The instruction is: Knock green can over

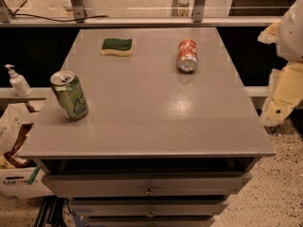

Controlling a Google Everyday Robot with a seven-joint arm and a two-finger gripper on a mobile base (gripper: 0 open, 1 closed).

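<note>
The green aluminium drink can (69,94) with pale markings stands upright near the left edge of the grey surface (156,112), long axis vertical, silver top up. The gripper (284,96) — as far as the pale blocky shapes at the right border allow a judgement — hangs beyond the surface's right edge, so the can lies well apart from it, across the whole width. Whether it is open or closed I cannot tell. The arm looks folded at the side, not reaching. The red-orange can (187,56) and the green-and-yellow sponge (117,47) sit farther back — probably off a straight path.
</note>
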